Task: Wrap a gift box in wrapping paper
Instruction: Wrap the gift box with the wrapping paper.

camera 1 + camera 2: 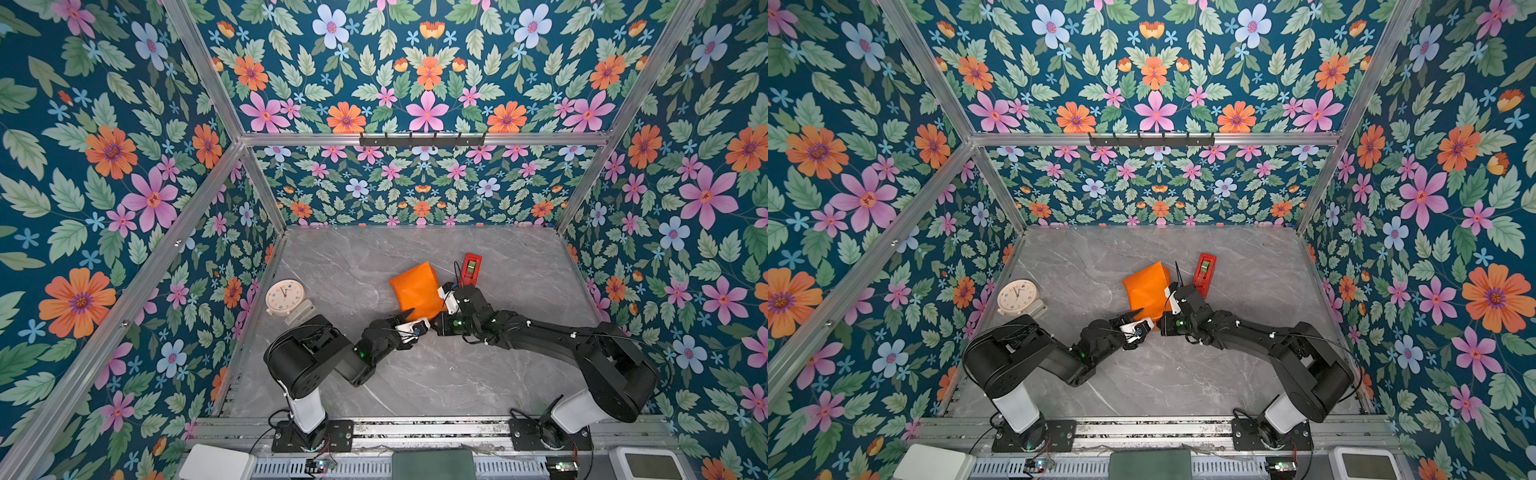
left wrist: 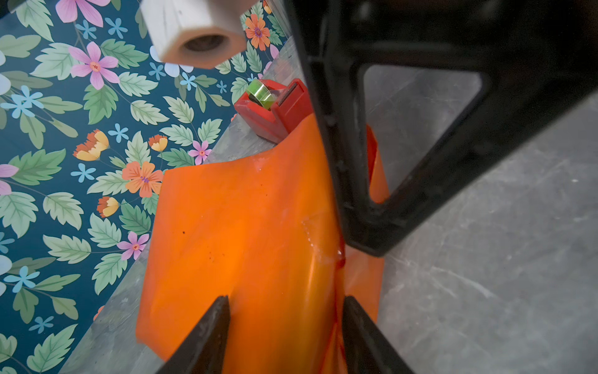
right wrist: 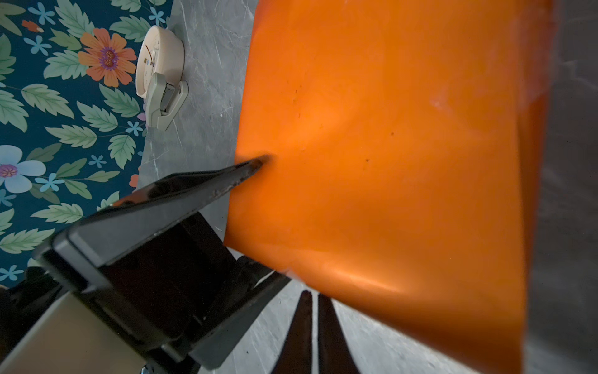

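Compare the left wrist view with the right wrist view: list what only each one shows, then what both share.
Left wrist only: the narrow red plastic tape dispenser with a green roll, beyond the glossy orange wrapping paper. Right wrist only: the round cream clock and the pale grey stapler beside it. Both: the paper, the grey marble tabletop, the floral wall, the left end effector partly closed across the paper, and the right end effector, shut at the paper's edge.
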`<state>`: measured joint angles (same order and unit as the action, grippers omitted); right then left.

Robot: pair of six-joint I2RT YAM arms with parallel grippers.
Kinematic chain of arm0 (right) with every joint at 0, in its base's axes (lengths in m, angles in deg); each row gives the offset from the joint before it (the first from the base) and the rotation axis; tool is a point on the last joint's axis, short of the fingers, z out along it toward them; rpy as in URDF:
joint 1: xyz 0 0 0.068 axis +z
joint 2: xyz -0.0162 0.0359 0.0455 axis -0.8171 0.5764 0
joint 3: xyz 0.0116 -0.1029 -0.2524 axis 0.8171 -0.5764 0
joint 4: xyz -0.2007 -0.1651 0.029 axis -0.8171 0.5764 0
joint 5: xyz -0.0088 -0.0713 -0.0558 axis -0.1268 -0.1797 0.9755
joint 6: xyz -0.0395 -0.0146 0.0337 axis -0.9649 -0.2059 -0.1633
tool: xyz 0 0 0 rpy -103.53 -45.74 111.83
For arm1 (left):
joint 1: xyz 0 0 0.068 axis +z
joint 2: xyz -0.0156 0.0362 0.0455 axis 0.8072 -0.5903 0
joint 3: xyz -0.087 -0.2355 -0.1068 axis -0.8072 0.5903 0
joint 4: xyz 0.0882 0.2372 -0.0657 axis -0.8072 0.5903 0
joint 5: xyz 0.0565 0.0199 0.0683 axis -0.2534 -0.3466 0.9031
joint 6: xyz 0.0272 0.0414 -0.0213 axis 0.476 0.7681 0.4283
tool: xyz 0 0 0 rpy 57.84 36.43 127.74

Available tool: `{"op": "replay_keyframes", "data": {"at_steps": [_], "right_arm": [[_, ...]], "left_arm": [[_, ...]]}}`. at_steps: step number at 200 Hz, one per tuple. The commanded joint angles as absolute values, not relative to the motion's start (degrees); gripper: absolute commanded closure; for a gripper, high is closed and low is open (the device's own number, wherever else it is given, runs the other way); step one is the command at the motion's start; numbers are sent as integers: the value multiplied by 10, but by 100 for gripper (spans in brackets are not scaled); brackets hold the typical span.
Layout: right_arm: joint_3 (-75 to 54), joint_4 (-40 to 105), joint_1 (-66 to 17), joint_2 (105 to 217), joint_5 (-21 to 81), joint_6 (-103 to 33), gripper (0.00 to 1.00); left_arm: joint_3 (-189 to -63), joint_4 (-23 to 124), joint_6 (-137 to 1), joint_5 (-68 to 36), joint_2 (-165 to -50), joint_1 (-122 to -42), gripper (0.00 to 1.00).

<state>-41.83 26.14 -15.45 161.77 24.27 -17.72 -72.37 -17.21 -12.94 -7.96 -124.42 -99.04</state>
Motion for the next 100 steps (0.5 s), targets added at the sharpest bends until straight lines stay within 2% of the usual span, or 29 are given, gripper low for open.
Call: {"op": "replay_keyframes", "data": {"at_steps": [1, 100], "right_arm": [[-412, 234, -154, 1623, 247, -177, 91], [-406, 215, -154, 1618, 234, -173, 91]], "left_arm": [[-724, -132, -134, -96, -1244, -991, 43], [-723, -132, -133, -95, -1243, -991, 43]]}}
